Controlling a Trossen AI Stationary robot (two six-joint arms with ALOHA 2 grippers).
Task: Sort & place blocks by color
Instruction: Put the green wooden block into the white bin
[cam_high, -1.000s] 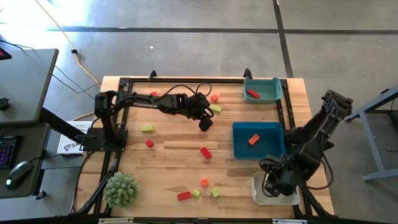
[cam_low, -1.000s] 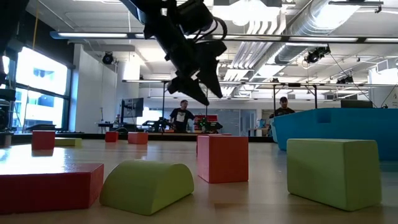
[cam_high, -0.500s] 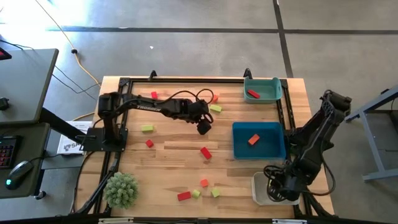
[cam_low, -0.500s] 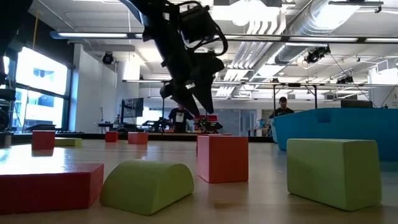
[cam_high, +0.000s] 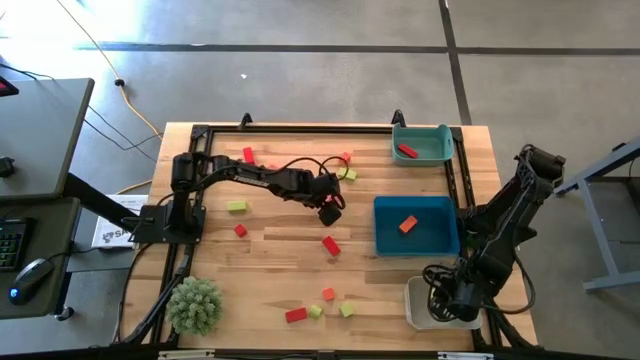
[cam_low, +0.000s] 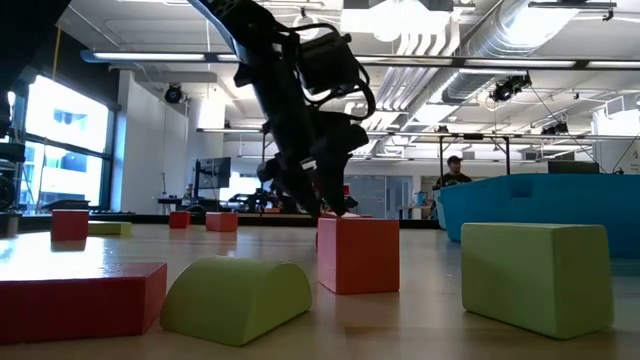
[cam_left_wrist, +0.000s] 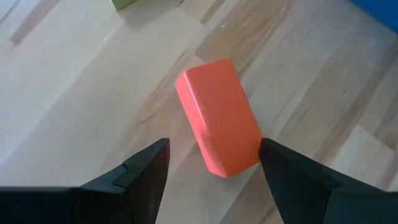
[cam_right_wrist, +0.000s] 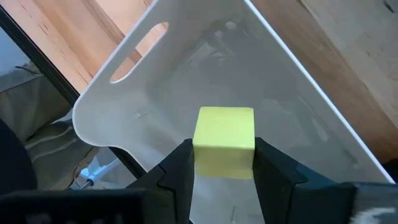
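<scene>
yellow-green cube (cam_right_wrist: 224, 142) between right gripper (cam_right_wrist: 222, 163) fingers

I work in a large open lab or workshop hall. Above me there are exposed ducts (cam_low: 560, 45) and long ceiling lights (cam_low: 150, 57), and the floor (cam_high: 300, 80) is bare concrete. Beside my wooden bench (cam_high: 280, 235) stands a desk with a keyboard (cam_high: 8, 240) and a mouse (cam_high: 30, 270). A person (cam_low: 455, 172) sits far behind.

My two dark fingers (cam_left_wrist: 143, 171) are spread wide apart, and my left gripper (cam_left_wrist: 214, 171) hangs over the wooden table (cam_left_wrist: 74, 106). A red-orange block (cam_left_wrist: 219, 115) lies on the wood between my fingertips.
</scene>
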